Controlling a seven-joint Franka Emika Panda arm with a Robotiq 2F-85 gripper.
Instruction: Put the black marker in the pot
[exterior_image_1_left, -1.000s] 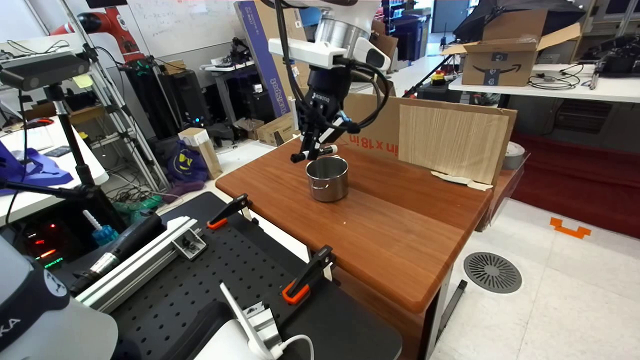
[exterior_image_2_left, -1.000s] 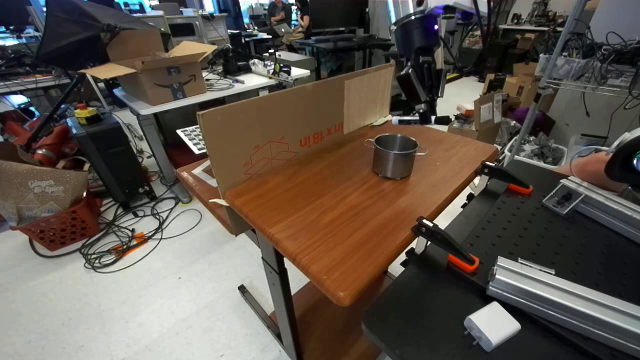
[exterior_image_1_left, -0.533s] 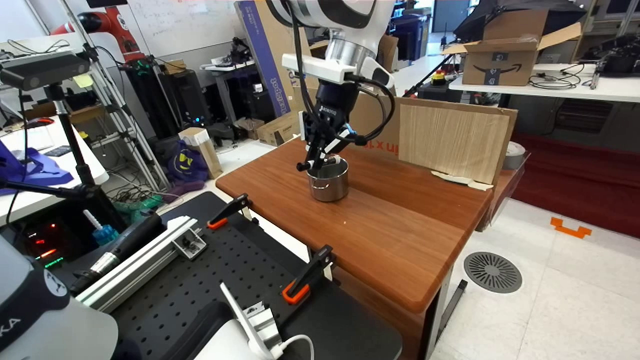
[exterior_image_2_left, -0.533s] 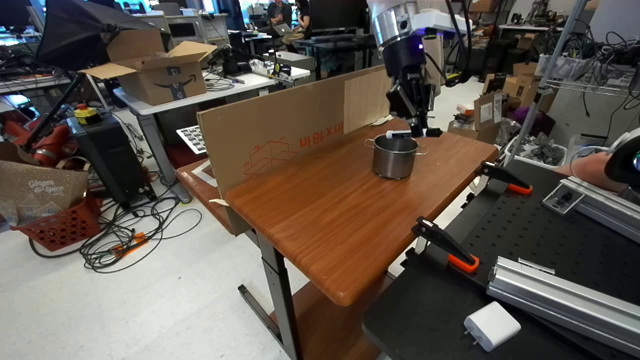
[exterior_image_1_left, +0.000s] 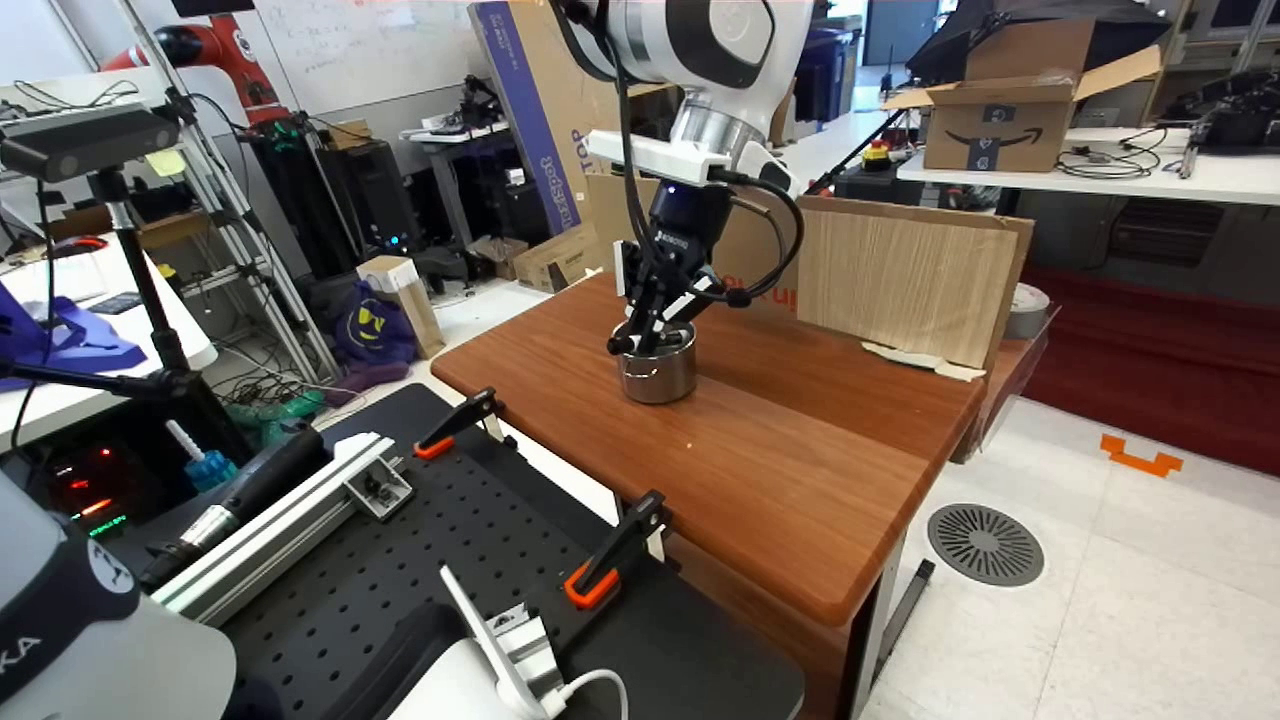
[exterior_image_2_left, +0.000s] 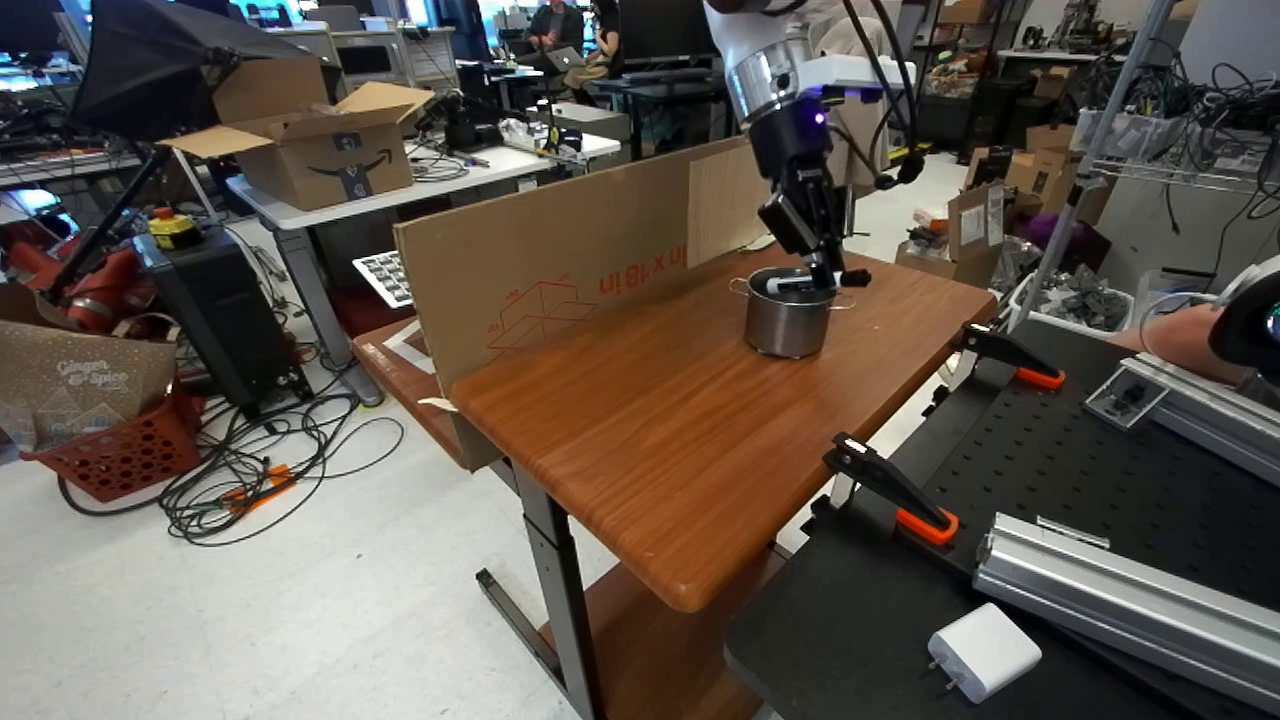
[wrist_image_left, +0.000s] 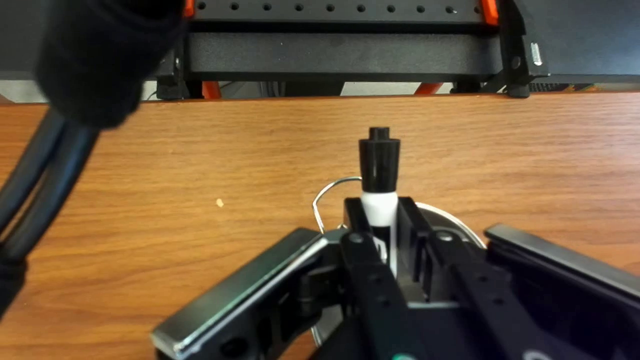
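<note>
So, your gripper (wrist_image_left: 384, 215) pinches the black marker (wrist_image_left: 379, 202) across the mouth of the pot (exterior_image_2_left: 787, 328), black end jutting toward the bench (exterior_image_1_left: 760, 470) edge beside the perforated board (exterior_image_1_left: 470, 540) (whether it touches the rim, you can't tell).

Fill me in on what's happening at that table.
A robot arm has the black marker gripped in its claw, holding it roughly level at the mouth of the metal pot on the wooden table. The black cap juts out beyond the pot's side. The marker hasn't been released yet.
</note>
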